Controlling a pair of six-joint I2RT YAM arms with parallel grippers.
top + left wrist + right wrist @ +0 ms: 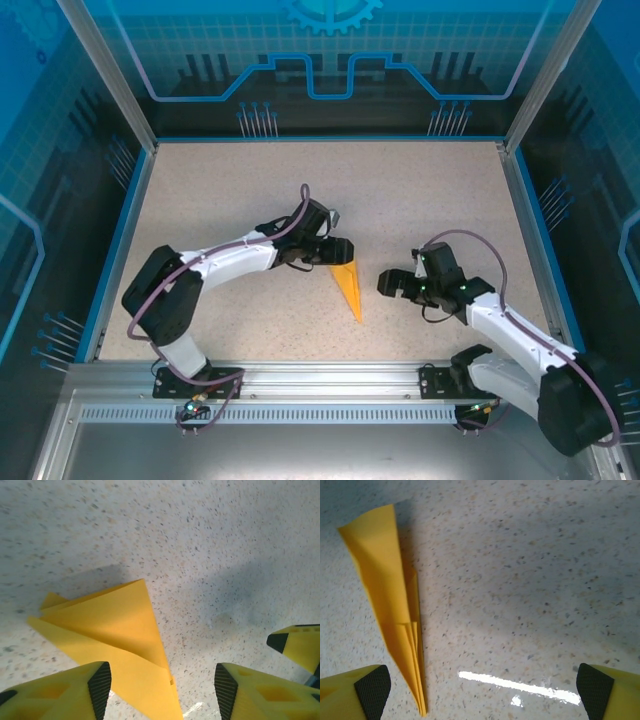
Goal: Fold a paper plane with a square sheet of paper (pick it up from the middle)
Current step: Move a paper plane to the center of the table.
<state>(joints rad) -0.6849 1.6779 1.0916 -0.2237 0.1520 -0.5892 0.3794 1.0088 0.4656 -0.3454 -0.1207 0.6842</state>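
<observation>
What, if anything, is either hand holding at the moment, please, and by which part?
Nothing is held. The left hand and the right hand are both open, and the plane lies loose on the table.

Overhead, 2 wrist close-ups, shared paper plane [349,286]

White shells over black joints on the left arm [225,262] and right arm [510,330] — purple cables [465,233] loop along both. Left pincer [161,690] and right pincer [482,690]: yellow fingers [55,695], black textured pads [100,687].
</observation>
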